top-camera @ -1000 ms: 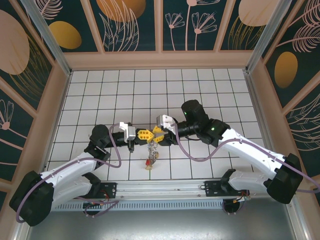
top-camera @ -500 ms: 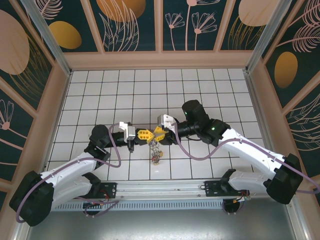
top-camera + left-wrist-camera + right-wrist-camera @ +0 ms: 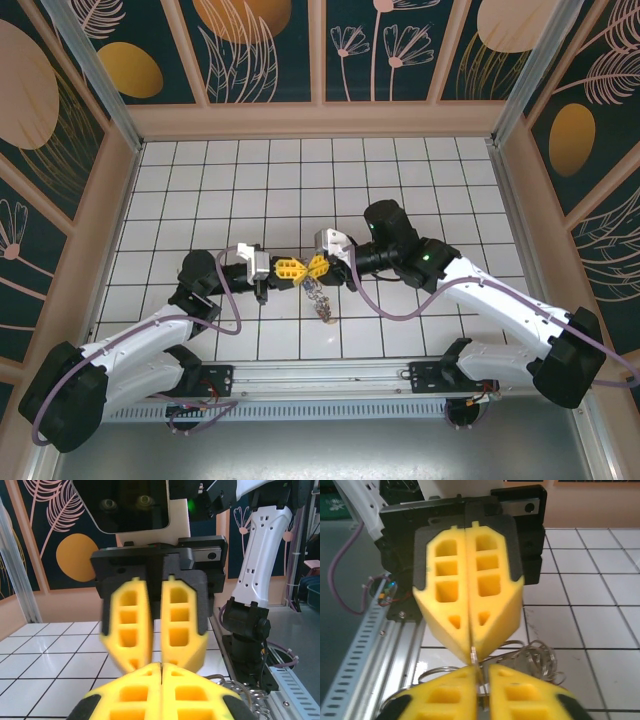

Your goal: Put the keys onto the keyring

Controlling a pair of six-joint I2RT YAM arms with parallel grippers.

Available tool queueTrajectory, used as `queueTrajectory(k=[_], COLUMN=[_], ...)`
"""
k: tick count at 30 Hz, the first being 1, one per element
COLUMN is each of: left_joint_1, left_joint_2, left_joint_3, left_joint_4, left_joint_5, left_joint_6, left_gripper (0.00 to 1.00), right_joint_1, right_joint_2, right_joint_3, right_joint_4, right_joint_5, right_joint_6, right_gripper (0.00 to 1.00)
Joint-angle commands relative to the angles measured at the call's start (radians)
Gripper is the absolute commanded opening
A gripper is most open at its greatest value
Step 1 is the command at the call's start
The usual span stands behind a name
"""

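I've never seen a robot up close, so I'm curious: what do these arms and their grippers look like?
The left arm and right arm have white shells and black rounded joints, each trailed by a purple cable. The left gripper and right gripper have bright yellow, tapering fingers with cut-out windows, on black mounts. A green light glows on the right arm.

The white tiled surface (image 3: pixel 200 180) is showing a grid of dark lines and is catching soft reflections. Dark blue wall panels (image 3: pixel 265 60) printed with pale leaves, flowers and orange ovals are standing around it in light wooden frames, with silver metal posts (image 3: pixel 88 68) rising at the far corners. A silver rail (image 3: pixel 330 372) with a slotted strip (image 3: pixel 330 410) is running along the near edge.
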Motion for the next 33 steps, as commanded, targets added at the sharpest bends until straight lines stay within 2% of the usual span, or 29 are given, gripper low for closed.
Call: queueTrajectory(k=[1, 5, 8, 12, 15, 19, 25, 26, 28, 31, 33], left_joint_1=[-0.008, -0.009, -0.008, -0.008, -0.009, -0.008, -0.009, -0.009, -0.009, -0.008, -0.008], left_joint_2=[-0.008, -0.019, -0.047, -0.076, -0.076, -0.045, 0.028, 0.032, 0.035, 0.027, 0.002], left_joint_3=[0.024, 0.030, 0.081, 0.156, 0.179, 0.201, 0.254, 0.256, 0.258, 0.251, 0.218], left_joint_4=[0.071, 0.010, -0.231, -0.579, -0.685, -0.736, -0.824, -0.821, -0.807, -0.749, -0.650], left_joint_5=[0.022, -0.008, -0.003, -0.025, -0.056, -0.044, -0.017, -0.014, -0.009, 0.004, 0.012], left_joint_6=[-0.011, 0.002, 0.126, 0.330, 0.379, 0.400, 0.433, 0.433, 0.426, 0.397, 0.336], left_gripper=[0.00, 0.00, 0.08, 0.10, 0.11, 0.15, 0.14, 0.12, 0.00, 0.00, 0.00], right_joint_1=[-0.005, -0.005, -0.003, 0.005, 0.031, 0.075, 0.116, 0.121, 0.127, 0.133, 0.119], right_joint_2=[0.005, 0.001, 0.001, 0.003, 0.020, 0.056, 0.063, 0.062, 0.064, 0.062, 0.042], right_joint_3=[0.004, 0.011, 0.028, 0.066, 0.096, 0.143, 0.164, 0.164, 0.164, 0.155, 0.133], right_joint_4=[0.028, 0.002, -0.044, -0.106, -0.163, -0.217, -0.210, -0.207, -0.201, -0.190, -0.165], right_joint_5=[-0.031, 0.000, 0.055, 0.115, 0.179, 0.261, 0.324, 0.330, 0.335, 0.343, 0.317], right_joint_6=[-0.002, -0.013, -0.026, -0.046, -0.083, -0.116, -0.116, -0.116, -0.117, -0.122, -0.114], right_gripper=[0.00, 0.00, 0.00, 0.00, 0.00, 0.00, 0.00, 0.00, 0.00, 0.00, 0.00])
